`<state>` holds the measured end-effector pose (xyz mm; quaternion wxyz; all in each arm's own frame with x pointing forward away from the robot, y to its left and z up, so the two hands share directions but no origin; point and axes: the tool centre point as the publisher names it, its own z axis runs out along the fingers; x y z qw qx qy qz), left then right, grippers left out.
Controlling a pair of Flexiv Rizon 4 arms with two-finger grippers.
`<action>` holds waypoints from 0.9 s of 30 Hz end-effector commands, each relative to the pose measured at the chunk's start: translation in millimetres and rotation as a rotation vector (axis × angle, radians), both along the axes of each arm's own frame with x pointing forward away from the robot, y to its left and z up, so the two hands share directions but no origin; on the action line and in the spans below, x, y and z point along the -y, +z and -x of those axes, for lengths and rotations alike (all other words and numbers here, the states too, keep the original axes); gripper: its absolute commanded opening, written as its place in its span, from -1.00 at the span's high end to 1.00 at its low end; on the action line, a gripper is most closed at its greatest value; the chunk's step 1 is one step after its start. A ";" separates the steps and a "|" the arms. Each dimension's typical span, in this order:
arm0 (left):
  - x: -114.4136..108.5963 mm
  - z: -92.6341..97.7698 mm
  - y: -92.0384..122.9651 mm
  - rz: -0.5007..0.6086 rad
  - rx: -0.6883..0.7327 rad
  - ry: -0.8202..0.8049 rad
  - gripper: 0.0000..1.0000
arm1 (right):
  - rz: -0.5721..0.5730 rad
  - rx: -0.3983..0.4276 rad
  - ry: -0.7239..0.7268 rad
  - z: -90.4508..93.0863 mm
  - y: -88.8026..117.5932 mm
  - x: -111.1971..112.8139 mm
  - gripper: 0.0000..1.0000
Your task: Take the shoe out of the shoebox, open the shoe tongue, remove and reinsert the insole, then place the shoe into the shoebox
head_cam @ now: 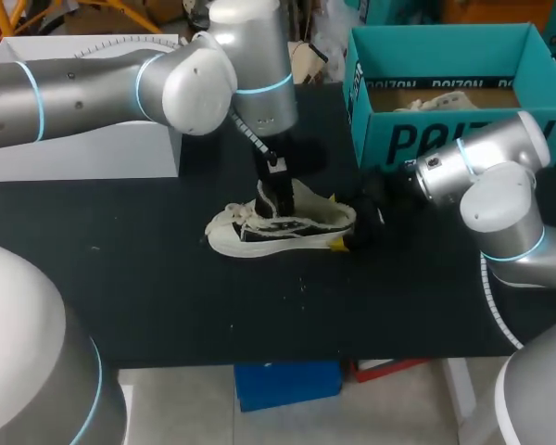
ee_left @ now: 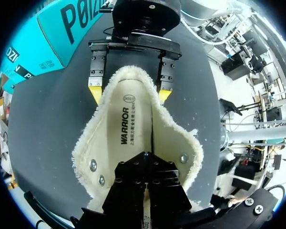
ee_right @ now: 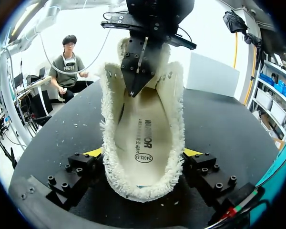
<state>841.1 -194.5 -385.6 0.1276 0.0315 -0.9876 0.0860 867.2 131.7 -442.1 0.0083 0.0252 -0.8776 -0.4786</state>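
A cream low-top shoe with a fleece lining (head_cam: pixel 287 227) is lying near the middle of the black table (head_cam: pixel 167 306), toe to the left and heel to the right. Its cream printed insole (ee_left: pixel 126 124) is being observed seated flat inside the shoe.

The heel is being clasped from both sides by the right gripper (ee_right: pixel 143 152). Its fingers are spread to the heel's width, and their yellow tips are being held low on either side of it, near the sole.

The left gripper (ee_left: pixel 145 160) is being held pointing down into the shoe's mouth at the tongue end, with its two black fingers drawn together. Whether any part of the tongue is being pinched between them cannot be told.

An open teal cardboard shoebox (head_cam: pixel 445 139) is being kept at the far right, apart from the shoe. A white rectangular box (head_cam: pixel 83 148) is standing at the far left.
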 end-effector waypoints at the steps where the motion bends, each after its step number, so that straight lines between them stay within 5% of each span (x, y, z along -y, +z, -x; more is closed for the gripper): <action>1: 8.4 -2.6 -7.5 -0.005 -0.013 -0.007 1.00 | 0.001 -0.001 -0.001 -1.0 -2.6 0.7 1.00; 27: 26.8 9.1 -29.9 -0.015 -0.074 -0.026 1.00 | 0.001 -0.001 -0.001 -1.0 -2.6 0.7 1.00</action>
